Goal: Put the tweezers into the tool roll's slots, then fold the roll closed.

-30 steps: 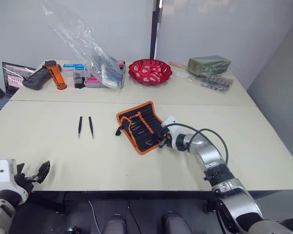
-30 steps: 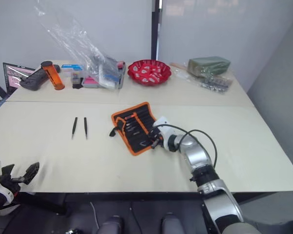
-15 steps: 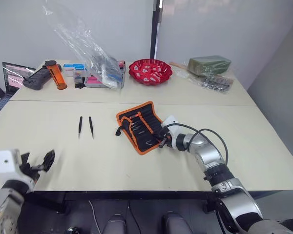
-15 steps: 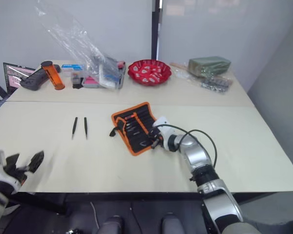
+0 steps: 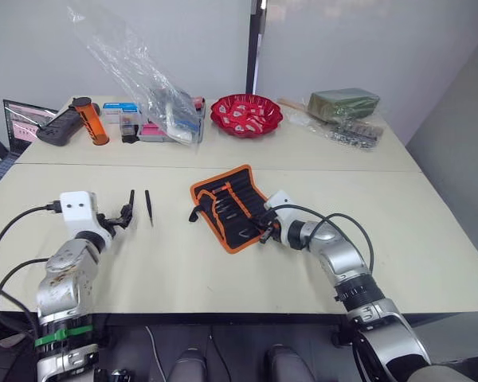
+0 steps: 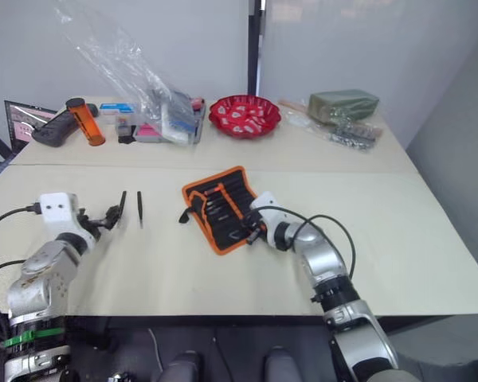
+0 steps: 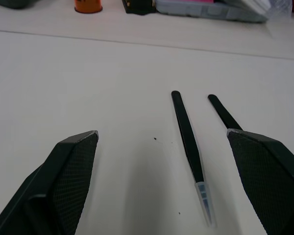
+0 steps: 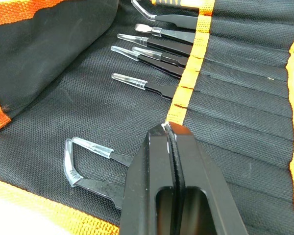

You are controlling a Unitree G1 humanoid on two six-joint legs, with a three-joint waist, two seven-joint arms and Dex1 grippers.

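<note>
Left end effector (image 7: 161, 186) wide open, hovering near two loose tweezers (image 7: 187, 132) on worktop (image 5: 183, 263). Right end effector (image 8: 170, 133) pinched closed on roll (image 5: 235, 205) at orange band, several tweezers slotted. Your risk: wide fingers could catch both tweezers together or nudge them apart.

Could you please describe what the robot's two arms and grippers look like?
Both arms are silver-grey metal segments with black joints and loose black cables. The left arm carries a white box at the wrist and a green band lower down. Each gripper, left gripper and right gripper, has two thick black pointed fingers; the left fingers have a fine textured surface.
</note>
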